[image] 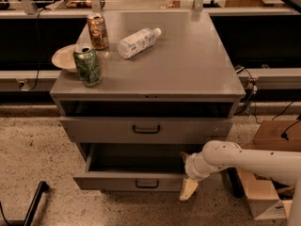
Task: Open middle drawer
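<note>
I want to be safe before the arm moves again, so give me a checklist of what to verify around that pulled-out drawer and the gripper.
1. Middle drawer pulled out, grey interior showing: ok.
2. Its handle uncovered and reachable: ok.
3. Gripper low at the drawer's right front corner, away from the handle; contact with the drawer front: cannot tell.
4. Upper drawer shut, front flush with the cabinet: ok.
5. Green can upright on the cabinet top: ok.
6. Arm clear of the cardboard box on the floor beside it: cannot tell.
</note>
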`<move>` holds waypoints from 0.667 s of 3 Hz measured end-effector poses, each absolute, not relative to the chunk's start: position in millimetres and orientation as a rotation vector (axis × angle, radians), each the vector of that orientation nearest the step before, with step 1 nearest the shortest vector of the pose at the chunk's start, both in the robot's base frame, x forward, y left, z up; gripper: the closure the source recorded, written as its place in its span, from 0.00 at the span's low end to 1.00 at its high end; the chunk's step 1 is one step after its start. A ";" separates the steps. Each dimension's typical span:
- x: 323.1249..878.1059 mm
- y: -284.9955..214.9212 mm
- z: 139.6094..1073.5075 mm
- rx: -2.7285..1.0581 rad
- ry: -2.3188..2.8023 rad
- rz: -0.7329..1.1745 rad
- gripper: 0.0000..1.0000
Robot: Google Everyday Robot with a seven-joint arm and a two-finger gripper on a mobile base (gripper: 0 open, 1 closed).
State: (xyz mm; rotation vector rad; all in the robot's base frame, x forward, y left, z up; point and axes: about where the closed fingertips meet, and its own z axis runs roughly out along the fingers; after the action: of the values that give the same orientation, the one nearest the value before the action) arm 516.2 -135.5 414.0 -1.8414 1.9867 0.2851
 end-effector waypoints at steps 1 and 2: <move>498.9 -132.0 409.9 -1.872 2.002 0.327 0.18; 475.3 -130.9 409.3 -1.882 2.025 0.378 0.21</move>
State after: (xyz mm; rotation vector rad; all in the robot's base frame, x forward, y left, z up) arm 475.3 -130.9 409.3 -1.8817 2.0254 0.3781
